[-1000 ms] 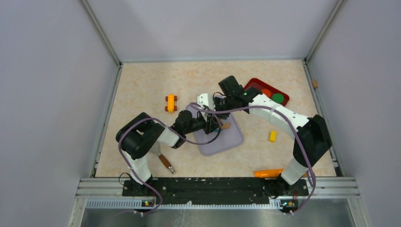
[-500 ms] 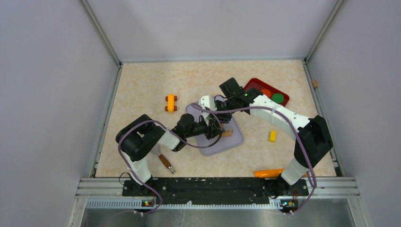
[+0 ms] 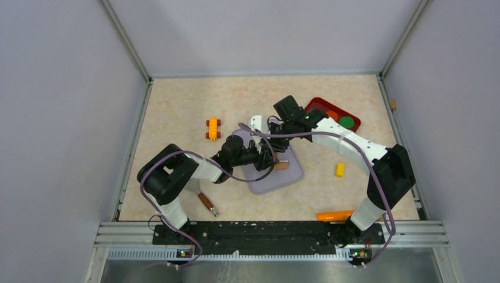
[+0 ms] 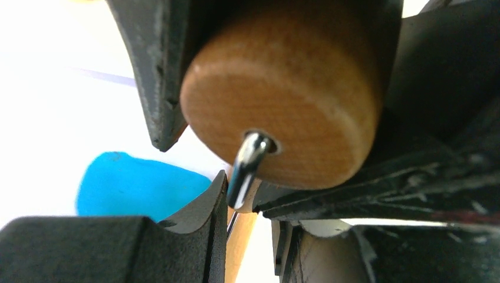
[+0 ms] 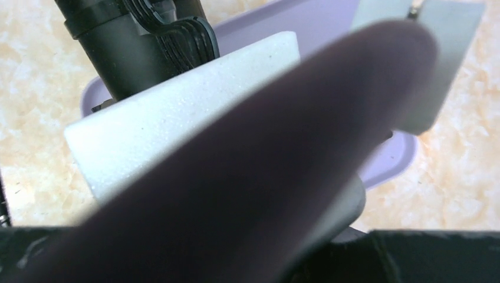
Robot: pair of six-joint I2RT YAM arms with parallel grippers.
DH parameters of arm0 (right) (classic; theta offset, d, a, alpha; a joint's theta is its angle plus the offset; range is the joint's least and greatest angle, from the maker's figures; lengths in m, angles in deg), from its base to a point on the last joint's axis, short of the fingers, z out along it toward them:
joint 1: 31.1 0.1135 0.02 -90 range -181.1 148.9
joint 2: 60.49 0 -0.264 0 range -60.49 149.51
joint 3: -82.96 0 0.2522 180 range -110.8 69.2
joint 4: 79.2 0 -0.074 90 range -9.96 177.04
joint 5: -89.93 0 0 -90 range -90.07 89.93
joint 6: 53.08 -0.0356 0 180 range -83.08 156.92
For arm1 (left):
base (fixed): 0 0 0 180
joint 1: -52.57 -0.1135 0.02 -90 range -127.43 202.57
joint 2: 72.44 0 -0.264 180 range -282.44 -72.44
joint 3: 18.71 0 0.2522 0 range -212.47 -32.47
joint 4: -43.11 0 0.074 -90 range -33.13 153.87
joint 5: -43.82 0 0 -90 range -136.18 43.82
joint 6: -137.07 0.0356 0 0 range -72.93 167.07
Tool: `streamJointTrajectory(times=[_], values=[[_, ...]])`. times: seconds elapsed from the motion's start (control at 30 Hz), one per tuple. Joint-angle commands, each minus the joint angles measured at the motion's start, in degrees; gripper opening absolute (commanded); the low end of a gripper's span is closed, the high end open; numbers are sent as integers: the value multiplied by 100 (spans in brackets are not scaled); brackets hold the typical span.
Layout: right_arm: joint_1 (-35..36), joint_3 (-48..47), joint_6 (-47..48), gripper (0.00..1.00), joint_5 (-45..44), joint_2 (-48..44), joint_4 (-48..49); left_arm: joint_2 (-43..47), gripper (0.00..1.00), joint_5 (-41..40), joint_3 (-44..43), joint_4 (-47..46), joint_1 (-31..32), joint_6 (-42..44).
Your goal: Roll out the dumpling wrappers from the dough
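Note:
My left gripper (image 3: 266,159) is over the lavender mat (image 3: 289,175) and is shut on the tan wooden roller (image 3: 282,165). In the left wrist view the roller's round end (image 4: 283,94) with a metal pin fills the space between my dark fingers (image 4: 150,65). A flat patch of teal-blue dough (image 4: 132,186) lies on the mat just beside and below it. My right gripper (image 3: 275,140) hovers right over the left one; a purple cable (image 5: 236,177) blocks its wrist view, so its jaws are hidden. No round wrappers show.
A red tray (image 3: 315,106) with orange and green pieces is at the back right. A yellow block (image 3: 339,170), an orange stick (image 3: 335,216), a brown tool (image 3: 207,203) and an orange-yellow toy (image 3: 213,128) lie around the mat.
The left gripper has carried the roller a little toward the near side across the mat, and the left arm's elbow has swung left. The right arm has barely moved.

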Motion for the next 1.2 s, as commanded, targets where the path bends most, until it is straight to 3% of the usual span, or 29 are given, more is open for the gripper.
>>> streamJointTrajectory(times=[0.0, 0.37, 0.87, 1.17], values=[[109, -218, -273, 0, -161, -184, -164, 176, 0, -252, -773, 465, -421, 336], [-85, -814, 127, 0, -394, 414, 143, -460, 0, -278, -1799, 777, -973, 495], [70, -757, -122, 0, -135, 571, 81, -201, 0, -394, -1068, 694, -974, 78], [115, -491, -173, 0, -448, 838, 322, -614, 0, -638, -1213, 1024, -1041, -338]])
